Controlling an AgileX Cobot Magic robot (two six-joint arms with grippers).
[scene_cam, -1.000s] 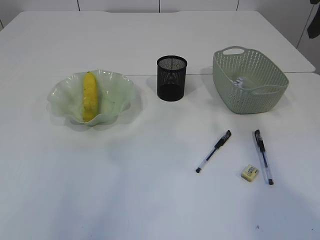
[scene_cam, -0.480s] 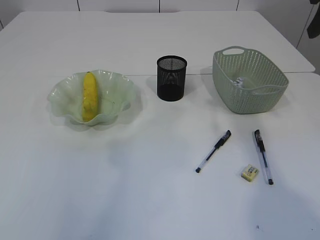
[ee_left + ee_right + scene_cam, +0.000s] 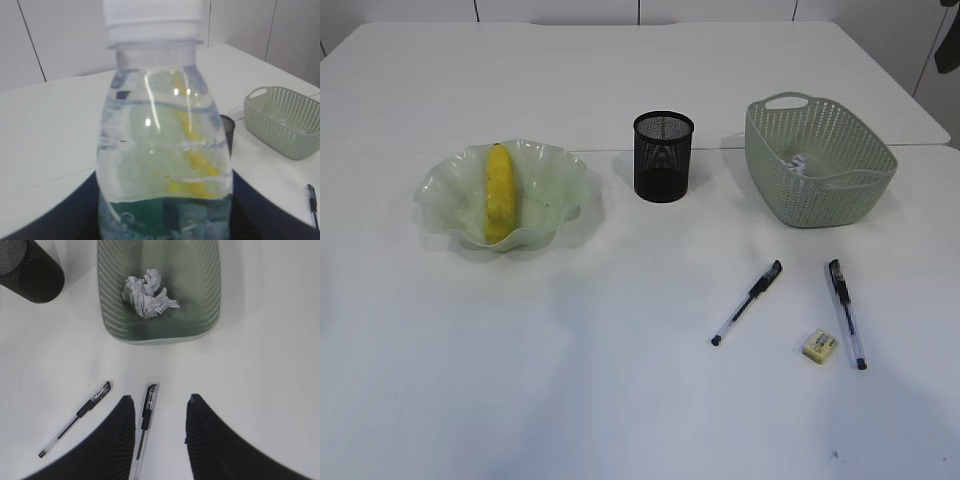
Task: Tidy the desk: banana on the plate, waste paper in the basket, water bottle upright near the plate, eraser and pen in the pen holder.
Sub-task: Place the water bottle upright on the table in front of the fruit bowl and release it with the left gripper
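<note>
My left gripper [image 3: 165, 212] is shut on a clear water bottle [image 3: 165, 130] with a white cap, held upright close to the camera; neither shows in the exterior view. A banana [image 3: 499, 192] lies in the pale green wavy plate [image 3: 570, 185]. Crumpled waste paper [image 3: 149, 293] lies in the green basket [image 3: 820, 160]. Two pens [image 3: 747, 302] [image 3: 846, 313] and a small eraser [image 3: 819, 346] lie on the table in front of the basket. The black mesh pen holder [image 3: 663, 156] stands at centre. My right gripper [image 3: 159, 405] is open above the right pen [image 3: 146, 415], holding nothing.
The white table [image 3: 570, 380] has a seam running behind the plate and pen holder. The basket [image 3: 285, 120] and pen holder [image 3: 230, 132] show behind the bottle in the left wrist view. The second pen [image 3: 75, 426] lies left of my right fingers.
</note>
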